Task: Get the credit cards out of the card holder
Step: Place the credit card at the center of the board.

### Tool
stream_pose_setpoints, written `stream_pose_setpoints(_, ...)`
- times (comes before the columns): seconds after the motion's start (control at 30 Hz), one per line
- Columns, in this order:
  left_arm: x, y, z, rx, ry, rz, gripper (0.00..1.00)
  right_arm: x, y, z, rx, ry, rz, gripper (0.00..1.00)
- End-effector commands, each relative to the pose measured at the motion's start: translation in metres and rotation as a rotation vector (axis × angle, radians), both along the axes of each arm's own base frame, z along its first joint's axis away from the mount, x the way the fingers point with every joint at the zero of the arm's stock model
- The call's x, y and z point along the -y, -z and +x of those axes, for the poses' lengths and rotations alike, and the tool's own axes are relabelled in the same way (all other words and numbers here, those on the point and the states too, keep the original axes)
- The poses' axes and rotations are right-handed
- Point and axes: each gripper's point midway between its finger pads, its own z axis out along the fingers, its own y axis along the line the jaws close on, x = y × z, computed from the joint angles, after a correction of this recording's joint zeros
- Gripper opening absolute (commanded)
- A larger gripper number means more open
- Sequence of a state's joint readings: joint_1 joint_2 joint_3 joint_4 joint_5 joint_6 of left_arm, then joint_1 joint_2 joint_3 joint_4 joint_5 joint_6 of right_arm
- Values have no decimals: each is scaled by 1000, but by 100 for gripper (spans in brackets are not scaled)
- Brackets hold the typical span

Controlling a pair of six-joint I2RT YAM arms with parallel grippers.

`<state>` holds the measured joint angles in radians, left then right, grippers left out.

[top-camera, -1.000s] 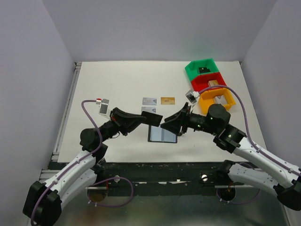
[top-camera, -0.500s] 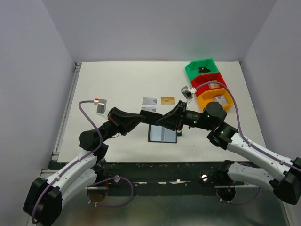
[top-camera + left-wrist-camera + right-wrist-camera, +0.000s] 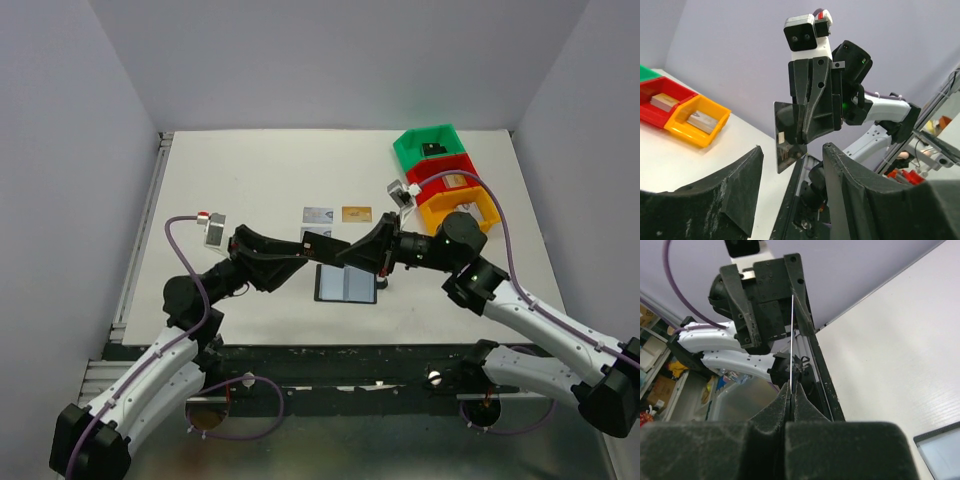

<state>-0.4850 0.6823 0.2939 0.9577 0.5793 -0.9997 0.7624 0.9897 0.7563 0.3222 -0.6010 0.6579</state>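
The card holder (image 3: 346, 283) lies open on the table, its blue-grey pockets facing up. Above its far edge my two grippers meet. My right gripper (image 3: 345, 255) (image 3: 791, 387) is shut on a black credit card (image 3: 787, 145), seen edge-on as a thin line (image 3: 790, 340) in the right wrist view. My left gripper (image 3: 312, 250) (image 3: 792, 152) is open; its fingers stand on either side of that card without touching it. Two silver cards (image 3: 318, 214) (image 3: 314, 232) and a gold card (image 3: 356, 213) lie flat beyond the holder.
Green (image 3: 432, 146), red (image 3: 452, 175) and orange (image 3: 460, 212) bins with small items stand in a row at the back right, close behind the right arm. The table's near edge is a dark rail (image 3: 330, 350) just in front of the holder.
The right gripper moved in and shut on the black card. The left gripper, shut on that card before, has opened and let it go.
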Motion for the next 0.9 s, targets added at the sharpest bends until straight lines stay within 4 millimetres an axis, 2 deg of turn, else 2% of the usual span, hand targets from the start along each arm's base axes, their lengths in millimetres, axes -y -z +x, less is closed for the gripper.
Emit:
stream_pose_setpoints(0.0, 0, 4, -3, 47, 4, 115, 62, 3, 0, -10, 17, -96, -48, 0)
stream_pose_setpoints(0.27, 6, 7, -9, 59, 116, 185, 61, 3, 9, -20, 8, -205, -120, 0)
stream_pose_setpoints(0.47, 11, 11, -8, 33, 158, 190, 48, 3, 11, -23, 6, -228, -129, 0)
stream_pose_setpoints(0.87, 9, 19, -9, 28, 162, 197, 32, 4, 15, -22, 2, -226, -136, 0)
